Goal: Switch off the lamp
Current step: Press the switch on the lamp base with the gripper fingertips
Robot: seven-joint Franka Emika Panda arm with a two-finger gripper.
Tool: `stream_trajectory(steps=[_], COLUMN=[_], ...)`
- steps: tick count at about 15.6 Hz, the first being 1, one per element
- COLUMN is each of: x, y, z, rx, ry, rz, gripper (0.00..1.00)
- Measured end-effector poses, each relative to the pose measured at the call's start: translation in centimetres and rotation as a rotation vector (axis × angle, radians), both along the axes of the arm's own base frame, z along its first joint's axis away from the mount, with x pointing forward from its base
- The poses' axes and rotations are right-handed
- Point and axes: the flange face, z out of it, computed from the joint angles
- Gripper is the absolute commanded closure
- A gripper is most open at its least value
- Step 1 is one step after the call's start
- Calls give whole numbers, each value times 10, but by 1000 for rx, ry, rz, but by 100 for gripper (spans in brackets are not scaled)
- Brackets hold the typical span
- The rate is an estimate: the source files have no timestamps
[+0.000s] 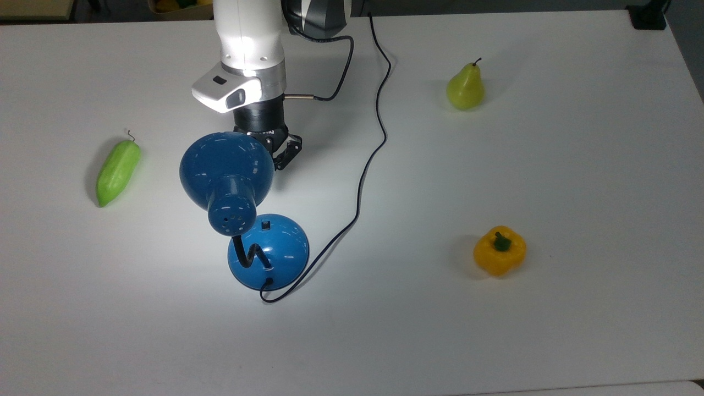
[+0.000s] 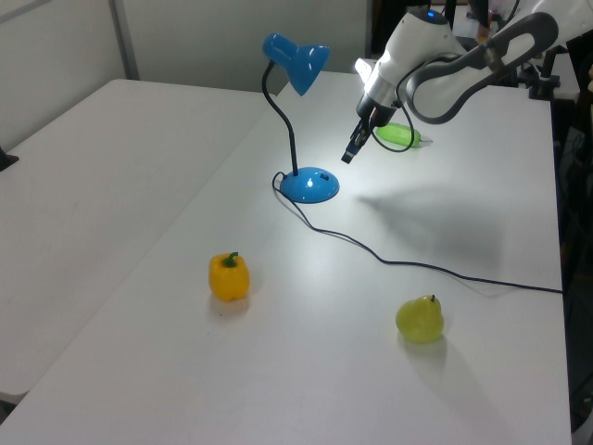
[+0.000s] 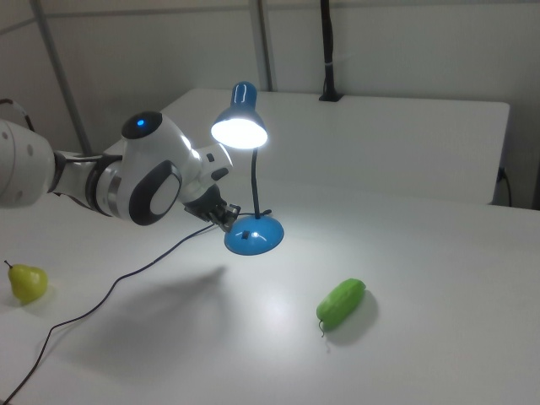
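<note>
The blue lamp stands lit, its shade bent over the table and glowing white in the right view. Its domed base carries a small black switch on the side facing the arm. My gripper hangs shut and empty, tilted, above the table. It is a short way from the base and below shade height. In the right view the gripper is just left of the base. In the top view the shade covers its tip, and the white wrist shows above it.
The lamp's dark cord snakes from the base to the top view's upper edge, right of the arm. A green pod-shaped vegetable lies left of the shade. A pear and a yellow pepper sit far right on the white table.
</note>
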Motion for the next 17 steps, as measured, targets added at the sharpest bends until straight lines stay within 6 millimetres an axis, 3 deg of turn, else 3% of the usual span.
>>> stream_trajectory(steps=[7,17], x=[13,32], y=[-1,-2], z=[-38,-46], rx=[4,20], ry=[-88,-103], rz=[-11,-30], gripper=[100,100])
